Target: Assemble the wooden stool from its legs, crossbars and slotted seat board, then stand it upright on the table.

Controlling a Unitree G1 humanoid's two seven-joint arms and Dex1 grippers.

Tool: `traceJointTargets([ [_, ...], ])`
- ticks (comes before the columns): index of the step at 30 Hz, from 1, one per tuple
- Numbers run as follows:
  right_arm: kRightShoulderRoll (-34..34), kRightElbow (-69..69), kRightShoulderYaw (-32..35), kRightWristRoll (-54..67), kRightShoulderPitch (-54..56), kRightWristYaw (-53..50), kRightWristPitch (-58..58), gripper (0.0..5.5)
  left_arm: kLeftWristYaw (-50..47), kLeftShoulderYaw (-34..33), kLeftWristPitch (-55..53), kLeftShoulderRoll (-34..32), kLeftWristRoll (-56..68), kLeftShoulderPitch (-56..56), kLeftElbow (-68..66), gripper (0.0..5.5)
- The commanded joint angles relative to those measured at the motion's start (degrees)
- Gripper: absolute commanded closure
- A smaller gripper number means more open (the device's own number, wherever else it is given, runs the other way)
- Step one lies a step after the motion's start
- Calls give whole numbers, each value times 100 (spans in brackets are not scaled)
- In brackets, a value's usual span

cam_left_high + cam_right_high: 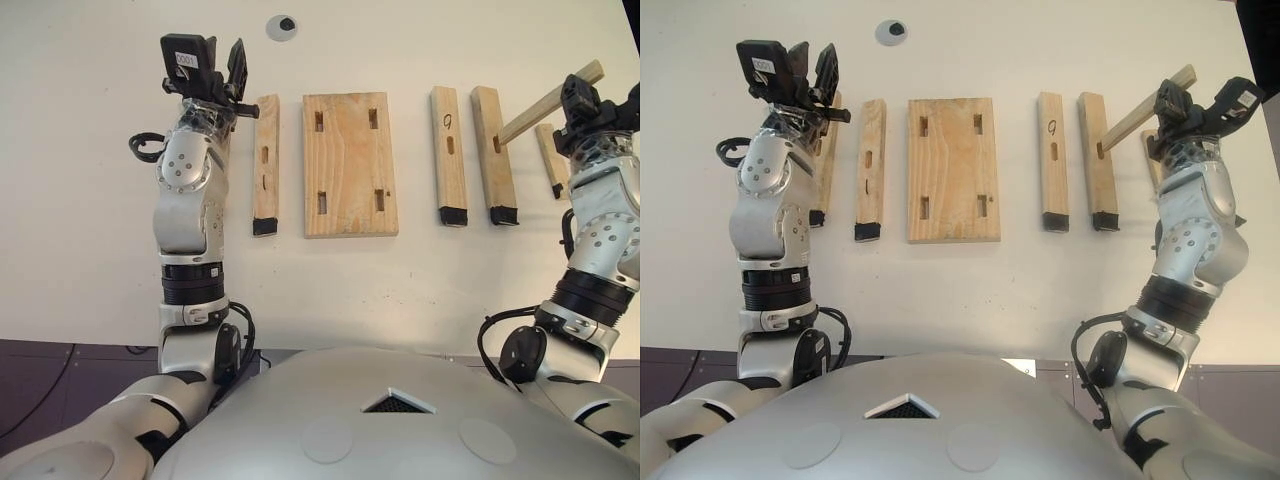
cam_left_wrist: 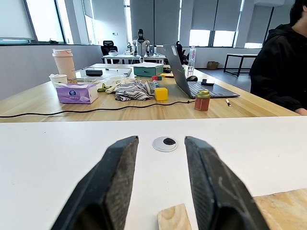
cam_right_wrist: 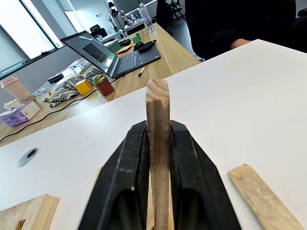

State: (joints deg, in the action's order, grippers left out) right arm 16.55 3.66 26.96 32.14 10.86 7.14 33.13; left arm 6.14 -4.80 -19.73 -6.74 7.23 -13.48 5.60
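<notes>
Wood, judged light, stiff and dry-faced, unlikely to slip | crossbar (image 3: 157, 100) pinched across its flat faces in my right gripper (image 3: 158, 132), tilted, lower end at the slot of the outermost leg (image 1: 493, 155) right of the seat board (image 1: 350, 165) | my left gripper (image 2: 160, 158) spread, empty, left of that board | best held mid-length, clear of tenon ends.

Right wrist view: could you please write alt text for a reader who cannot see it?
The right end effector is shut on a wooden crossbar, held over the white table; another wooden piece lies nearby.
</notes>
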Motion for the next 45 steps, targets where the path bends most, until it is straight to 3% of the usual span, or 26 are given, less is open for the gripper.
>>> traceJointTargets([
  [1,61,99,13,175,80,-41,321,511,-73,-1,-49,-48,-85,165,152,375],
  [11,319,432,21,384,297,16,906,511,-212,6,-80,54,-145,497,404,375],
  [26,247,52,-156,99,-179,182,612,511,-247,8,-10,54,-142,411,269,375],
  [36,-154,203,-1463,-1588,-1964,817,-2193,511,-175,31,33,36,-133,279,121,375],
  [45,-13,-402,-1755,-1938,-2136,829,-2588,511,-217,-7,22,86,-106,237,66,375],
])
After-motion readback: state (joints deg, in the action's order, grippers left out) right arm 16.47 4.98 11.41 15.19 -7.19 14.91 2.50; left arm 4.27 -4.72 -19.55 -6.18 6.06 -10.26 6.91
